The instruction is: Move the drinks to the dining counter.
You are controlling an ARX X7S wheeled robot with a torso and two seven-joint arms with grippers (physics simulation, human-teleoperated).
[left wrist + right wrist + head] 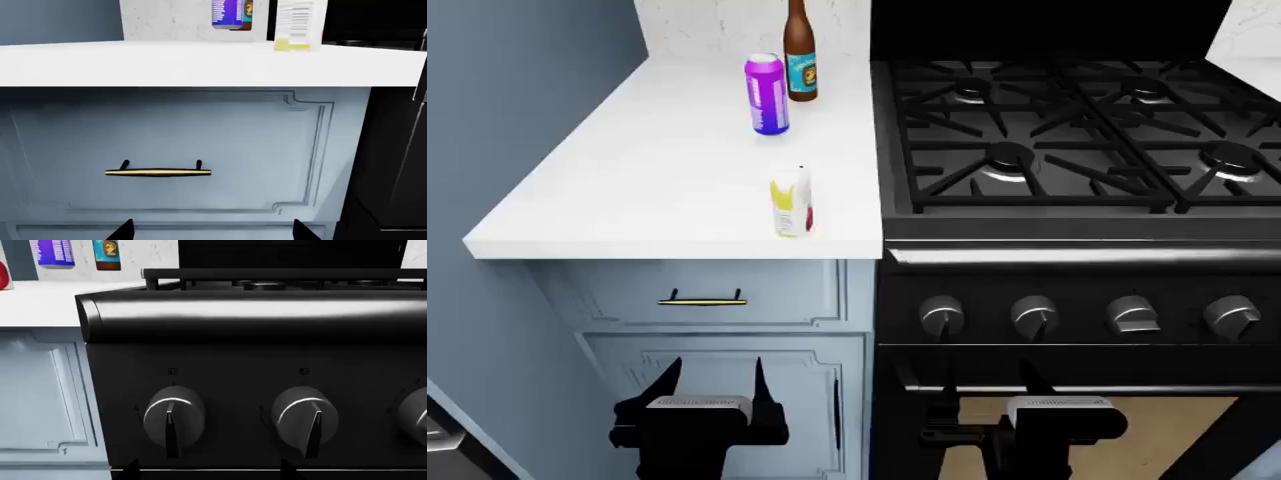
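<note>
On the white surface [627,190] beside the black gas stove [1068,150] stand all three drinks, none of them yet moved; the dining counter is not in any view. Nearest the front edge is the juice carton [791,206], upright and close to the stove side. Farther back stands the purple can [766,95], with the brown bottle [801,52] just behind and beside it, near the wall.

Both arms hang low in front of the cabinet and the stove, the left before the cabinet and the right before the stove. The left tool [710,385] faces the drawer with the brass handle [158,172], its fingers spread and gripping nothing. The right tool [988,385] faces the stove knobs [175,415]; its dark tips show apart at the foot of the wrist view, and it too is empty.

Judging by their look, the carton is light and its card walls would give under a hard squeeze, so a gentle pinch across the two broad faces at mid-height seems best. The can is probably light, smooth and round, liable to slip or twist; take it around the middle of the body. The bottle is likely the heaviest, stiff, breakable and top-heavy; hold it on the labelled body rather than the thin neck, and lift it clear without knocking the can beside it
</note>
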